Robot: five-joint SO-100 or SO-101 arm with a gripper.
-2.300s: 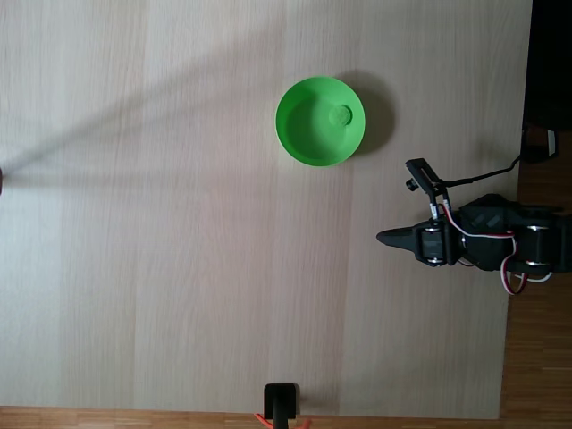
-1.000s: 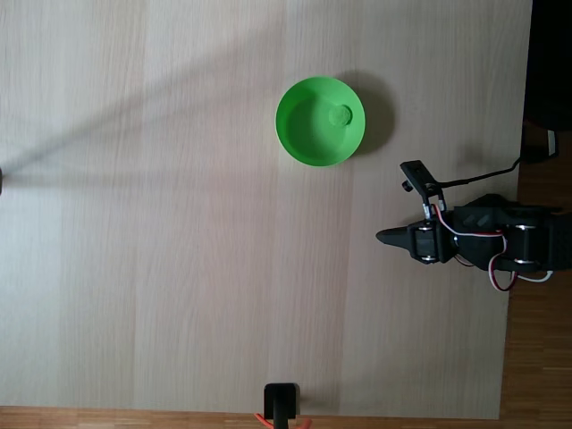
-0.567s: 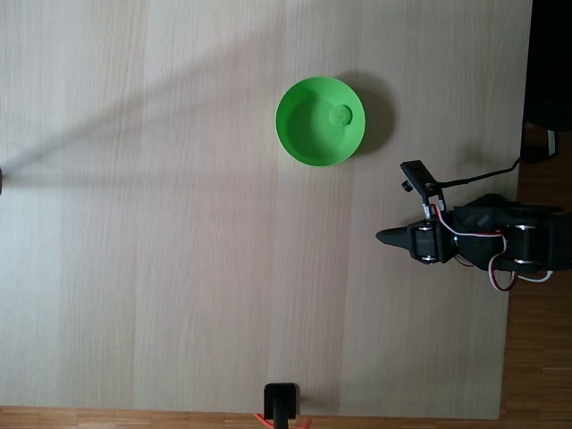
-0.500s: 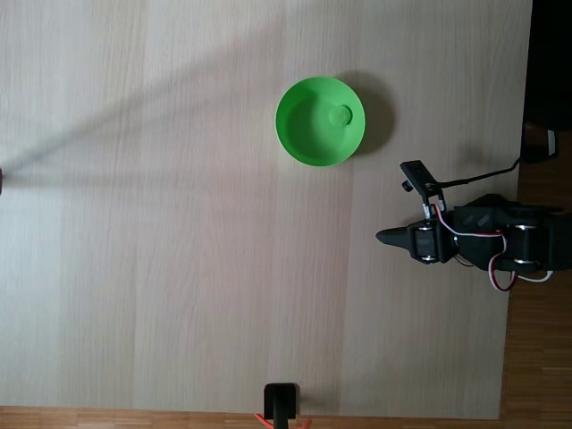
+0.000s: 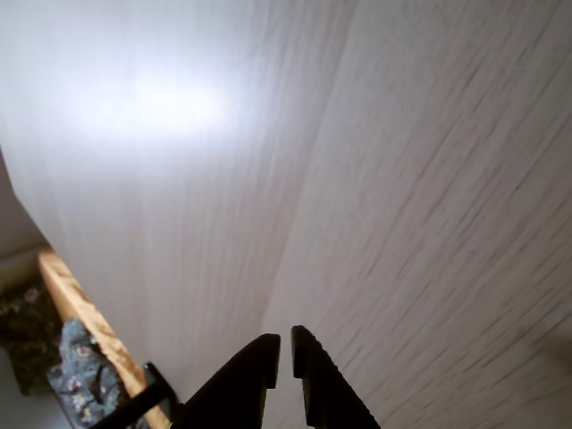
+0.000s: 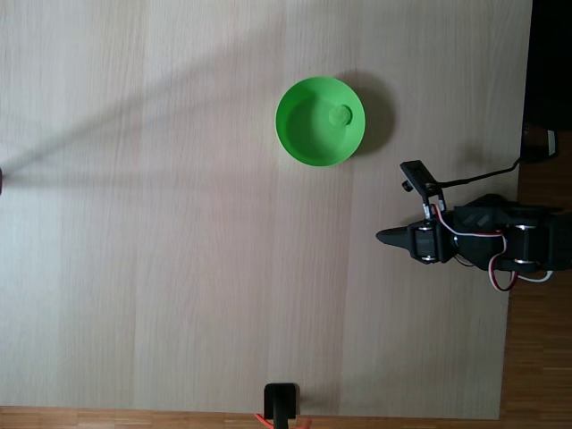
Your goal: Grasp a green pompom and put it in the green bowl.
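pompom (image 6: 340, 114) in bowl (image 6: 299, 143), on table (image 6: 179, 268), arm (image 6: 483, 243) lower right

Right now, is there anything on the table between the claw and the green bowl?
No. In the fixed view, only bare light wood separates the claw from the green bowl, which already holds the green pompom.

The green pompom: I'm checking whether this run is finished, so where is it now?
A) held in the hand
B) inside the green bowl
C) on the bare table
B: in the fixed view the green pompom lies inside the green bowl near its right wall, and the hand is nearly shut and empty.
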